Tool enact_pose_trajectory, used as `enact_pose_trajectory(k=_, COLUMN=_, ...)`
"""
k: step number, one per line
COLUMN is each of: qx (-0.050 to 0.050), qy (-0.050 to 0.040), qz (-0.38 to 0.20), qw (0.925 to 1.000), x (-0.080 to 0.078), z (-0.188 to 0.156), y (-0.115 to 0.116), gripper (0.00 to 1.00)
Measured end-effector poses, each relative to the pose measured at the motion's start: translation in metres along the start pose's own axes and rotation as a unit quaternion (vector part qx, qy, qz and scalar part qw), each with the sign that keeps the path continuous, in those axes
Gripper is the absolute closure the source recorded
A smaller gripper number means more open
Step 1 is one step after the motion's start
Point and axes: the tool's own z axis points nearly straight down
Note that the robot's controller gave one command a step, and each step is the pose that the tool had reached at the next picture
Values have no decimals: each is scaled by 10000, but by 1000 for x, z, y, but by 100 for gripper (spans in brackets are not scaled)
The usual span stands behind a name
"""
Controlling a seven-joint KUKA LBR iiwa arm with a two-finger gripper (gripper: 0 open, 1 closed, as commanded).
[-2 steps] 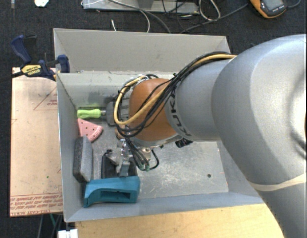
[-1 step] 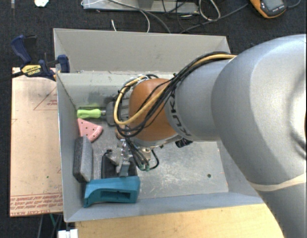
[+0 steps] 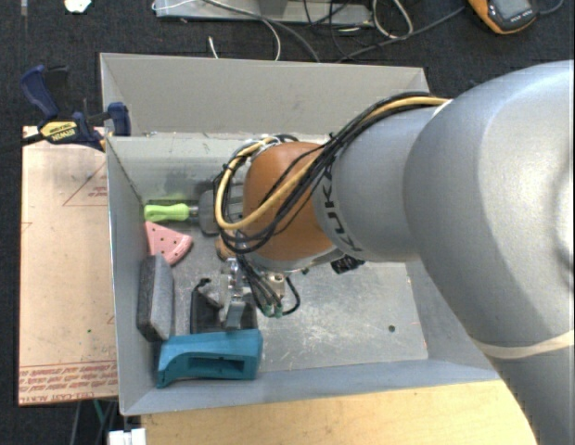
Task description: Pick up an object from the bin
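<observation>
1. Nearest to us, a teal plastic piece (image 3: pixel 210 356) with a slot-like hollow lies at the front left of the bin (image 3: pixel 343 375), close against the front wall.
2. Just behind it the hand (image 3: pixel 236 302) points down at the bin floor, low over the left half. We cannot tell how far open it is, nor whether it has hold of anything.
3. A small black thing (image 3: pixel 205 311) lies just beside the hand on its left, between the hand and the left wall. It is the thing nearest to the hand.
4. A dark grey block (image 3: pixel 156 297) lies lengthwise along the left wall, near the black thing.
5. Farther back we see a pink three-cornered piece (image 3: pixel 167 242) with small dots on it.
6. Behind that lies a green handle (image 3: pixel 172 211), pointing toward the arm's orange wrist cover (image 3: pixel 278 213).
7. Yellow and black cables (image 3: pixel 234 202) loop round that cover, and the grey arm (image 3: pixel 436 184) comes in from the right.
</observation>
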Motion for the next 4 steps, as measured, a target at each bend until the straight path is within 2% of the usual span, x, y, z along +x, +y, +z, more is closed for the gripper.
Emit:
enact_pose_trajectory(k=1, qx=-11, qy=-17, qz=1, qw=10000, x=-1, z=-11, y=1, gripper=100)
enact_pose_trajectory(k=2, qx=6, qy=34, qz=0, qw=10000, x=2, z=-45, y=0, gripper=100)
enact_pose_trajectory(k=4, qx=-5, qy=28, qz=-3, qw=10000, x=1, z=-134, y=2, gripper=100)
